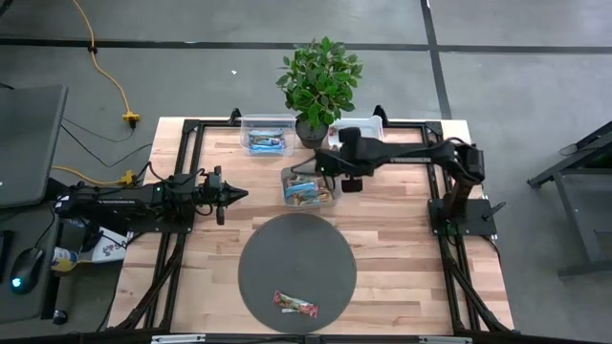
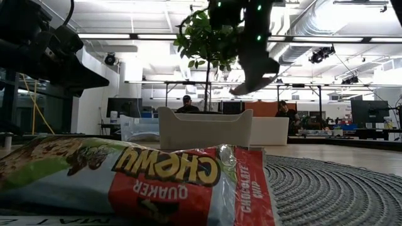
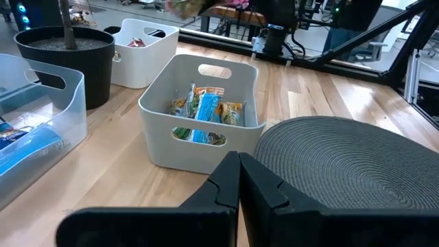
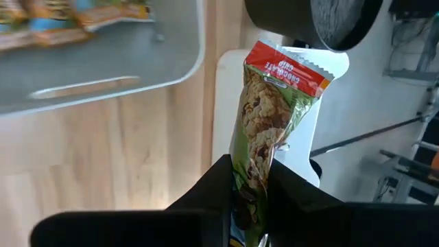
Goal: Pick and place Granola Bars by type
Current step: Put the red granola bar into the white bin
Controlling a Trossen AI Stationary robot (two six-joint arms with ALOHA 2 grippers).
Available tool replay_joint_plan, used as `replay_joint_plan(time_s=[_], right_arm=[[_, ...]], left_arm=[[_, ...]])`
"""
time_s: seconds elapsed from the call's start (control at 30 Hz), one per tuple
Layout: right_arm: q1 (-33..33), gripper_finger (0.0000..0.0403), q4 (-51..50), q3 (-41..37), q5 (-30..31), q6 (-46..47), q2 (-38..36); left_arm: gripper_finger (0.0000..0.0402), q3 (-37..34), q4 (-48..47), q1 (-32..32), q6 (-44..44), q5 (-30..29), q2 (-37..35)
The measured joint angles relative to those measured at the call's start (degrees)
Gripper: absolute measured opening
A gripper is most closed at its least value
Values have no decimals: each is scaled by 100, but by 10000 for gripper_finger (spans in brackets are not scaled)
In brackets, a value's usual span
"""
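My right gripper [image 4: 248,180] is pinching a red-and-green granola bar [image 4: 271,113] by one end; the bar sticks out past the fingers. In the high view that arm reaches left across the far side of the worktop [image 1: 402,239], gripper over the gap between the middle bin [image 1: 308,187] and the white bin [image 1: 368,124] by the potted plant [image 1: 318,81].

Left gripper [image 3: 239,180] is pressed together and holds nothing, parked over the left side of the worktop with its fingers pointing at the middle bin.

Middle bin holds several bars [image 3: 204,113] with blue, green and orange wrappers. Far-left clear bin [image 1: 266,134] holds blue bars [image 1: 268,143]. White bin has something red inside; I can't tell exactly what.

One bar left on the round grey mat [image 1: 296,263]: a red-and-green Quaker Chewy [image 1: 295,305] lying flat near the mat's near edge, well apart from both grippers. It fills the low view's foreground.
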Motion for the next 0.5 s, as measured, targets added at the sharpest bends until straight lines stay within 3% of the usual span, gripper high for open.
replay_joint_plan(time_s=[0.5], right_arm=[[-1460, 50, 423, -2, -355, -1659, 231]], left_arm=[[1, 0, 1, 0, 2, 1, -2]])
